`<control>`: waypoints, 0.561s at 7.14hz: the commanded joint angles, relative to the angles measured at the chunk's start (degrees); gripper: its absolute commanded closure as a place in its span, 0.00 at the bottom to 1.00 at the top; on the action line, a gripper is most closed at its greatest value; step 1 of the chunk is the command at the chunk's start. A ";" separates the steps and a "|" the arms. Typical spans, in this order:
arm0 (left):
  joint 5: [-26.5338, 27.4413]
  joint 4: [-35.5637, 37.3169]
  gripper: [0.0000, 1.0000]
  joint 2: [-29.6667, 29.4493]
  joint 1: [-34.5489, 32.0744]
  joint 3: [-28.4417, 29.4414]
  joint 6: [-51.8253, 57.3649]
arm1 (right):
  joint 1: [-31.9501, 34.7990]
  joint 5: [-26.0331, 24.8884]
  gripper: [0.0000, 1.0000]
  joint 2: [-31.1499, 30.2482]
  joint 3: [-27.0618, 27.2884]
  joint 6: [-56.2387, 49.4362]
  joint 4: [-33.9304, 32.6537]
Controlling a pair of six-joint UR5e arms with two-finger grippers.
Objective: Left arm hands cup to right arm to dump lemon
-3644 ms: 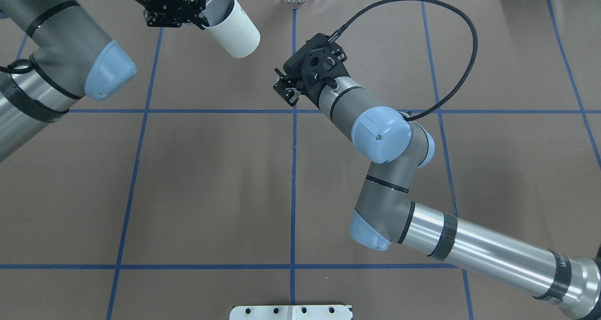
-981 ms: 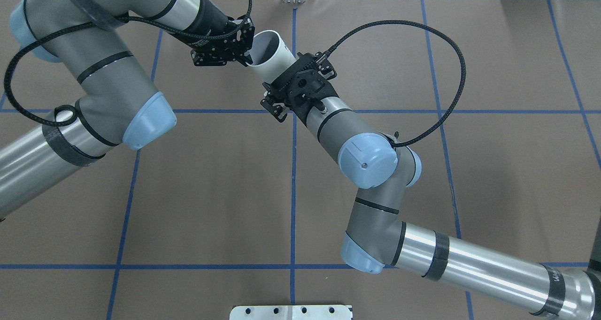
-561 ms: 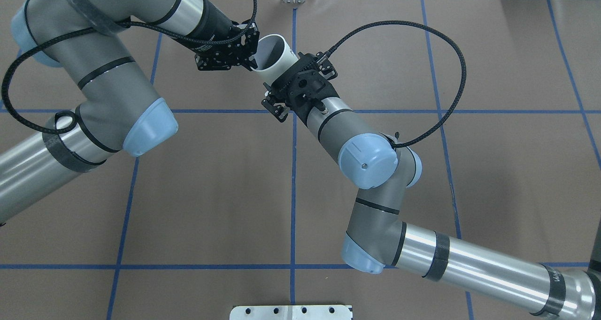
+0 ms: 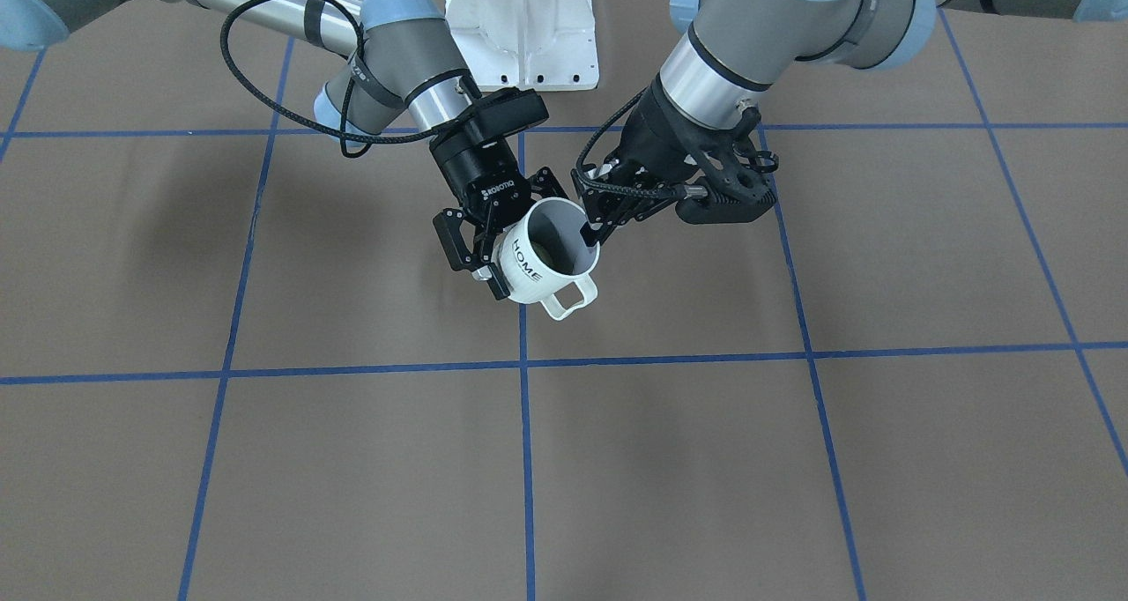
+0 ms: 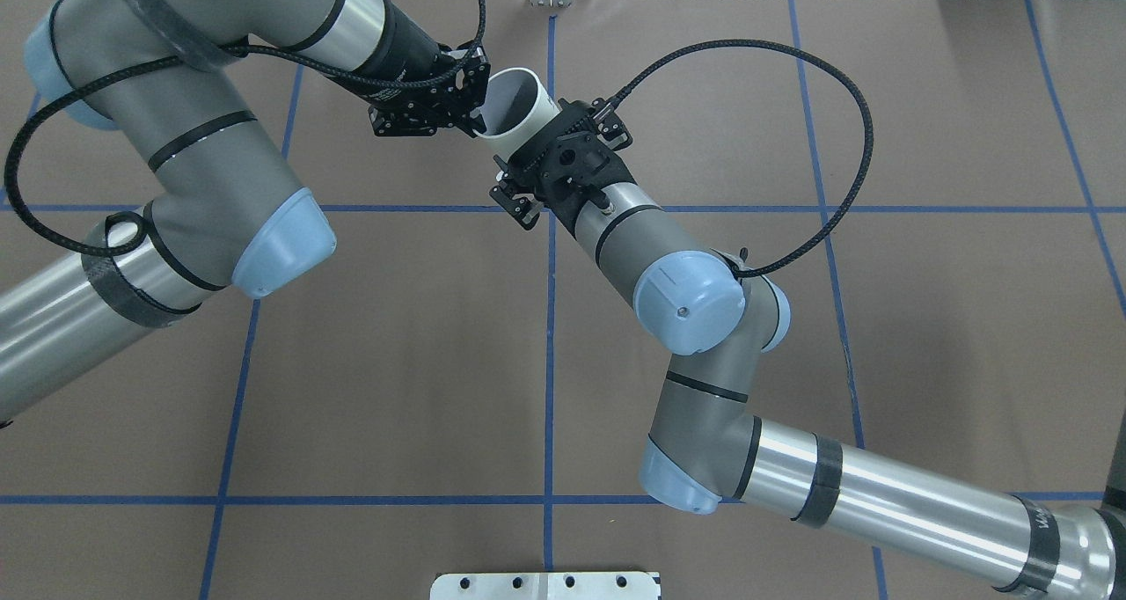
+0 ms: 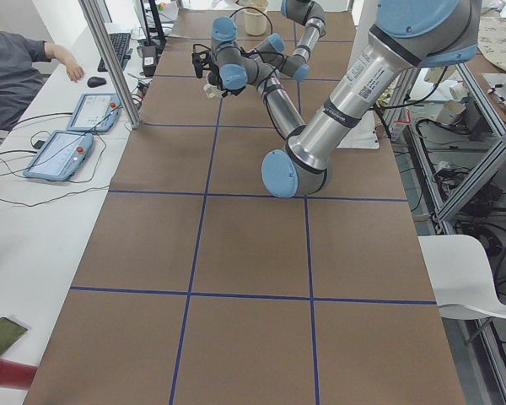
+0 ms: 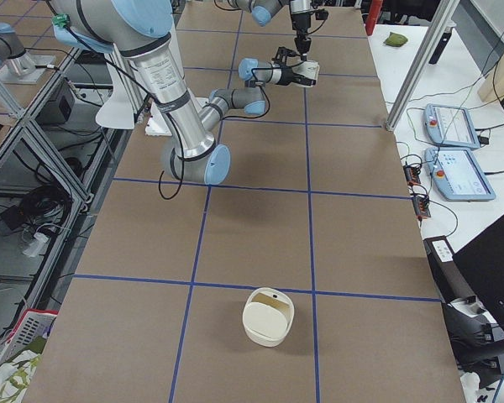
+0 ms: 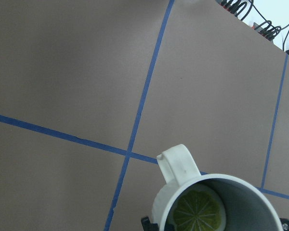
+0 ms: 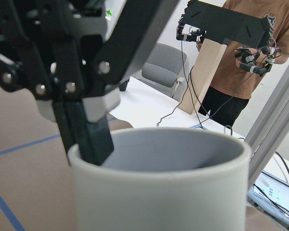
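Brown blue-taped tabletop (image 4: 352,478) under the cup (image 4: 529,270) — white desk (image 6: 17,228) alongside

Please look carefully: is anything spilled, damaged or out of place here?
Nothing stands out. The cup is held by the left gripper, which pinches its rim; the right gripper is open around its body. The lemon lies inside the cup; nothing is spilled on the table.

A cream container (image 7: 268,316) stands on the brown table (image 7: 370,243), just beside a blue tape line (image 7: 361,293).
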 commanded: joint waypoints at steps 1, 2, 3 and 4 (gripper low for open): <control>-0.25 -0.09 1.00 -0.09 0.00 -0.04 0.09 | -0.09 -0.09 0.44 -0.07 -0.04 0.28 0.08; -0.52 -0.09 0.96 0.08 0.00 -0.04 0.09 | -0.09 0.00 0.73 -0.07 0.05 0.46 0.17; -0.52 -0.09 0.12 0.17 0.00 -0.04 0.70 | -0.09 0.00 0.88 -0.16 0.14 0.55 0.34; -0.69 0.00 0.00 0.17 -0.17 -0.48 0.88 | -0.09 0.00 0.92 -0.16 0.31 0.81 0.43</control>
